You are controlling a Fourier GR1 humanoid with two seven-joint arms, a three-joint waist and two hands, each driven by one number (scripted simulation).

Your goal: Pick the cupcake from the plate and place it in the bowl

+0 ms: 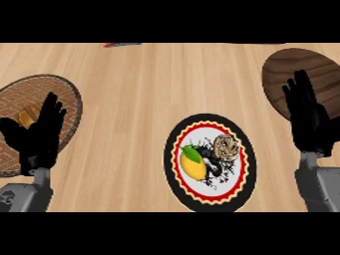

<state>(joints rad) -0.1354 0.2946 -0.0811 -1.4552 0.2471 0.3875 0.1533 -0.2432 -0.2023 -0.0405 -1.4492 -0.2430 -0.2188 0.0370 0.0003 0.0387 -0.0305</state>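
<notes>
A brownish cupcake (226, 145) sits on the upper right part of a black, red and white patterned plate (210, 195) at the lower middle of the counter. A yellow lemon (193, 166) with a green leaf lies beside it on the plate's left. The dark wooden bowl (321, 69) stands at the upper right. My right hand (310, 123) is open with fingers up, over the bowl's near edge and to the right of the plate. Over at the left my left hand (38, 133) is open, fingers up.
A woven brown placemat-like tray (10, 99) lies at the left, partly under my left hand, with a tan item (30, 114) on it. A small red object (121, 44) shows at the counter's far edge.
</notes>
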